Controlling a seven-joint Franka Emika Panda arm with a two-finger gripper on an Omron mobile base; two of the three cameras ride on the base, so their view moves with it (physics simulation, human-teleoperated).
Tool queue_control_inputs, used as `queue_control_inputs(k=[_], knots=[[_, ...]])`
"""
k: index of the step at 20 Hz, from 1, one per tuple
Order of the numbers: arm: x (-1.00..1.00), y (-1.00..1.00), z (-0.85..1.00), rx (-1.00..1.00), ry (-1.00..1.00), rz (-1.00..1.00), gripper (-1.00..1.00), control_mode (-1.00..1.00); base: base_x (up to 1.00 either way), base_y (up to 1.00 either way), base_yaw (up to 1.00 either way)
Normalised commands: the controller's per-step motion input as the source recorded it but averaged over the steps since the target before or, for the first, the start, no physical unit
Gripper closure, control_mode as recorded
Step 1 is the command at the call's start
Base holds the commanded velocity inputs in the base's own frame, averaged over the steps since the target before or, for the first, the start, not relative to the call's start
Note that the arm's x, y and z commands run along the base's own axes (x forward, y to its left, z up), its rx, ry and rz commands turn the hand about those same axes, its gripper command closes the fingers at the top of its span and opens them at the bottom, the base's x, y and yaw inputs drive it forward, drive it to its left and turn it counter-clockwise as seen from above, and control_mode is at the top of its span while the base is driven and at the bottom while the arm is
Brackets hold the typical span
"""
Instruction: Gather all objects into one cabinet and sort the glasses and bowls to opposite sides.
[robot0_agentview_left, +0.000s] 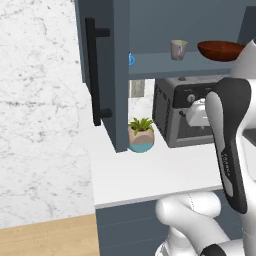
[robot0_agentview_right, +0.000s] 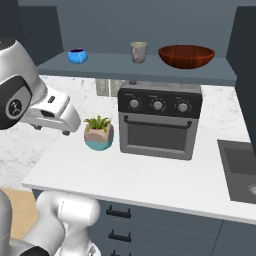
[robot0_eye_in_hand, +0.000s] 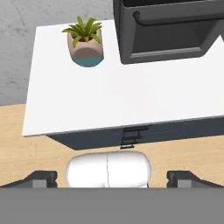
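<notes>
The slate-blue wall cabinet stands with its door (robot0_agentview_left: 120, 75) swung open, its black bar handle (robot0_agentview_left: 93, 70) facing me. On the cabinet shelf (robot0_agentview_right: 150, 70) the beige-grey mug (robot0_agentview_right: 138, 51) stands in the middle. To its right sits the wide reddish-brown bowl (robot0_agentview_right: 186, 55). The red cup is out of view. My gripper (robot0_eye_in_hand: 112, 179) is open and holds nothing. It hangs in front of the counter, over my own base, and looks down on the counter. Its fingertips (robot0_eye_in_hand: 41, 178) are set wide apart.
A small blue mug sits at the shelf's left end. On the white counter (robot0_agentview_right: 150, 175) stand a potted plant (robot0_agentview_right: 98, 132) and a dark toaster oven (robot0_agentview_right: 160, 117). A sink (robot0_agentview_right: 240, 167) lies at the right. Drawers (robot0_eye_in_hand: 131, 135) front the counter.
</notes>
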Motion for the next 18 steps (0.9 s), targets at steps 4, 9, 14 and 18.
queue_control_inputs(k=[4,9,14,18], knots=[[-0.13,0.0,0.0,0.0,0.0,0.0,-1.0,1.0,-0.24,0.0,0.0],[0.0,0.0,0.0,0.0,0.0,0.0,-1.0,1.0,-0.94,-0.34,-0.05],[0.0,0.0,0.0,0.0,0.0,0.0,-1.0,1.0,-0.81,-0.37,-0.23],[0.0,0.0,0.0,0.0,0.0,0.0,-1.0,1.0,-0.36,-0.18,-0.38]])
